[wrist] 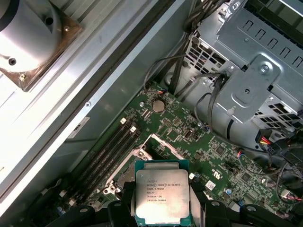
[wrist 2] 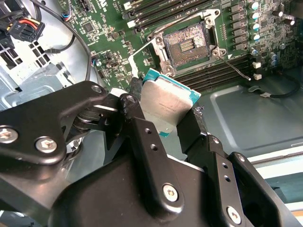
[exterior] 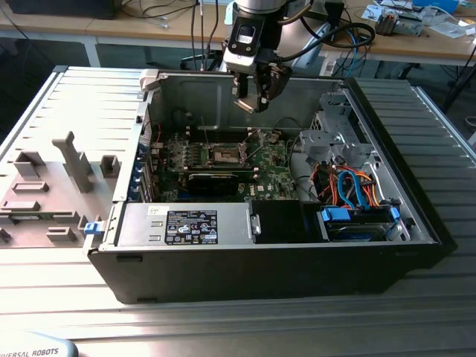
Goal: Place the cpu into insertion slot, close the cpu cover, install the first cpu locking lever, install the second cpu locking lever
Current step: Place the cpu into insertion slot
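gripper (exterior: pixel 256 93) jaws clamp cpu (wrist: pixel 162 196) by two opposite edges, held well above open slot (wrist 2: pixel 187 45), not seated; it's light, stiff, slick-topped, underside contacts likely fragile, so edge grip looks right.

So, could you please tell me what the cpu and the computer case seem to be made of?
The cpu: a brushed silver-grey metal lid, dully reflective, over a teal-green edge that is likely circuit-board laminate. The computer case: bare grey sheet metal, probably steel, judging by its matte sheen and folded, punched panels.
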`<state>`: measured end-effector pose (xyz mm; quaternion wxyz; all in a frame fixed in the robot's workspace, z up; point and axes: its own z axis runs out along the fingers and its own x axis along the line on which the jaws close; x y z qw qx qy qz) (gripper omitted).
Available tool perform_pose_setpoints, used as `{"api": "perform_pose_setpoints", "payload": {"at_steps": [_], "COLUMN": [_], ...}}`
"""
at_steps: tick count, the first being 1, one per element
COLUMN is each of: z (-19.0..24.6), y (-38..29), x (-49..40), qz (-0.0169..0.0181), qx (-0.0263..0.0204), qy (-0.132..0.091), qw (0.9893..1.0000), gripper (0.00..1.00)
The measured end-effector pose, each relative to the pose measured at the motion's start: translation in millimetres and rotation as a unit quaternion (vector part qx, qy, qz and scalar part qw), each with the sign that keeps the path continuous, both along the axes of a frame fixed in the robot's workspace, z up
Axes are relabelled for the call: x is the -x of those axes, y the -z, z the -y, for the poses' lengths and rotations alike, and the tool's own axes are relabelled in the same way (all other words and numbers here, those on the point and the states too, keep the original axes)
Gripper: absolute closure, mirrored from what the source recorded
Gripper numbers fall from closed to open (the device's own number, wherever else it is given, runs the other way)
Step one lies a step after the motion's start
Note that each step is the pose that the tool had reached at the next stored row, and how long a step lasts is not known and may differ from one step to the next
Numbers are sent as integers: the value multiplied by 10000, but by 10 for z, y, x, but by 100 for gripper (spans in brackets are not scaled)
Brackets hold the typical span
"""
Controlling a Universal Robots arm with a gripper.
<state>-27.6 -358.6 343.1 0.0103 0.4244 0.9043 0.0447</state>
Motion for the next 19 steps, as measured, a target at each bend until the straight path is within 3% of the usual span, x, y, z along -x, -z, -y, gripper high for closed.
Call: {"api": "perform_pose_setpoints", "payload": {"at_steps": [19], "z": [0], "y": [0], "x": [0], "qz": [0], "qx": [0], "qy": [60], "qw": [10000], "gripper": [46]}}
